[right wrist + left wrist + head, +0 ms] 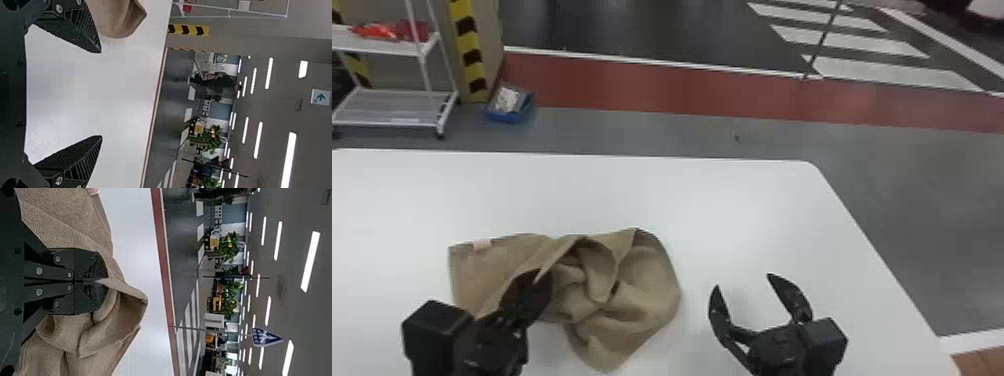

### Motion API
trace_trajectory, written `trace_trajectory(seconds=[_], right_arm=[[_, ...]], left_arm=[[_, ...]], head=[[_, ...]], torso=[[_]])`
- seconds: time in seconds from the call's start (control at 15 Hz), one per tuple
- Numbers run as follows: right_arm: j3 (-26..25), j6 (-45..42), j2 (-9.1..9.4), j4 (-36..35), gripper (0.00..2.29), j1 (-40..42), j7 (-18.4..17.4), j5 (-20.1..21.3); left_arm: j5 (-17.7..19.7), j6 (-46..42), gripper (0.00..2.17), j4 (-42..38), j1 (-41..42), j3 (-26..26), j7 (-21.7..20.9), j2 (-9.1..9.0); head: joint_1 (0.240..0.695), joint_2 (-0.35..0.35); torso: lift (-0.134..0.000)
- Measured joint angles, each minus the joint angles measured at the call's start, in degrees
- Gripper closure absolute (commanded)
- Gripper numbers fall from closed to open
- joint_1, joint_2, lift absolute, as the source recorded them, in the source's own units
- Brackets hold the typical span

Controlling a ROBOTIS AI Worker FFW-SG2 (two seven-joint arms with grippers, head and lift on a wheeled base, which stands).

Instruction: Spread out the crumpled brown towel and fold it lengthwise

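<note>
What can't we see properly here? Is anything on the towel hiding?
- Head view: some of the towel's inside, tucked under its own folds.
- Left wrist view: how much cloth the left gripper pinches; its closed fingers cover it.
- Right wrist view: the rest of the towel, cut off by the picture's edge.
- Head view: what the red and orange things on the cart are; too blurry.

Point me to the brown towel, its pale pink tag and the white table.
Brown towel (pixel 644 300): head view, crumpled right part.
Pale pink tag (pixel 482 244): head view, its middle.
White table (pixel 732 210): head view, bare tabletop.
</note>
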Motion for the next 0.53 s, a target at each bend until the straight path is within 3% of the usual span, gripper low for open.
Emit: trace_trajectory(seconds=[0.27, 0.53], right_arm=[[2.0, 0.2, 0.0, 7.9, 0.08, -5.1, 0.0, -0.2], [3.7, -2.7, 0.0, 9.7, 0.08, -5.9, 0.5, -1.4]], left_arm=[[-0.2, 0.0, 2.15, -0.2, 0.2, -0.1, -0.3, 0.24], [-0.2, 0.0, 2.15, 0.0, 0.2, -0.1, -0.4, 0.31]], head=[[0.695, -0.175], [0.695, -0.151]], torso=[[-0.124], [-0.124]])
